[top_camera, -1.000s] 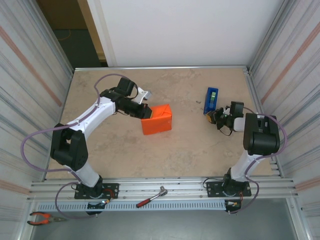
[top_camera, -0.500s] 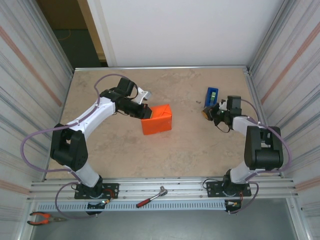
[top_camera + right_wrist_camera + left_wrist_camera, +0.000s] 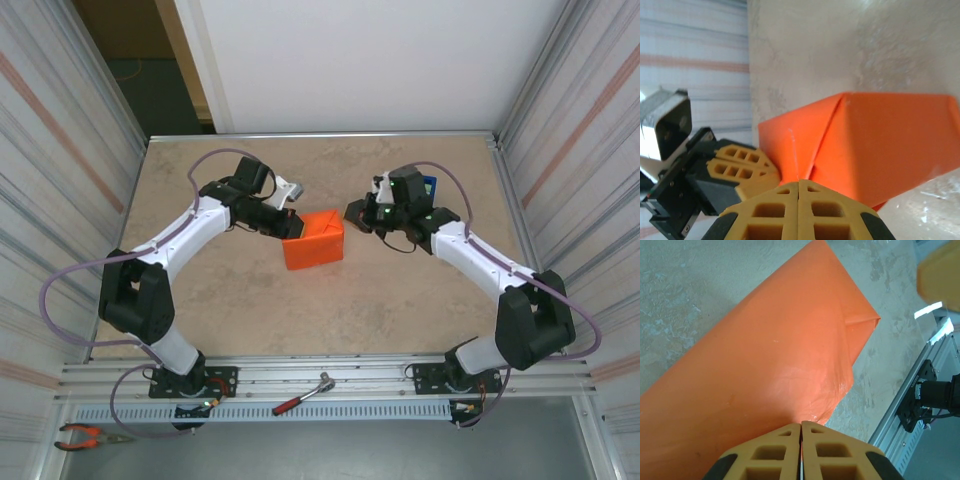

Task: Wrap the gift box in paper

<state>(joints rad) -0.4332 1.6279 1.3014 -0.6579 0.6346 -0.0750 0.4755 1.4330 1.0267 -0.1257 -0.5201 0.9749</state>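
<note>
The orange paper [image 3: 313,238] is folded into a boxy parcel in the middle of the table, with diagonal creases on its end. The gift box is hidden inside it. My left gripper [image 3: 291,226] is shut, and its tips [image 3: 801,424] rest against the paper [image 3: 765,365] at the parcel's left edge. My right gripper [image 3: 352,214] is shut too, at the parcel's upper right corner. In the right wrist view its tips [image 3: 798,182] are still short of the paper [image 3: 880,145], and the left gripper's fingers [image 3: 740,165] sit just beyond.
A blue tape dispenser [image 3: 430,186] stands behind my right wrist, partly covered by it. On the front rail lie a red-handled wrench [image 3: 303,395] and pliers [image 3: 85,435]. Corrugated walls close in the table's left and right sides.
My right arm has swung left from the tape dispenser to the parcel's right side, still shut. The left arm and the parcel have not moved.
</note>
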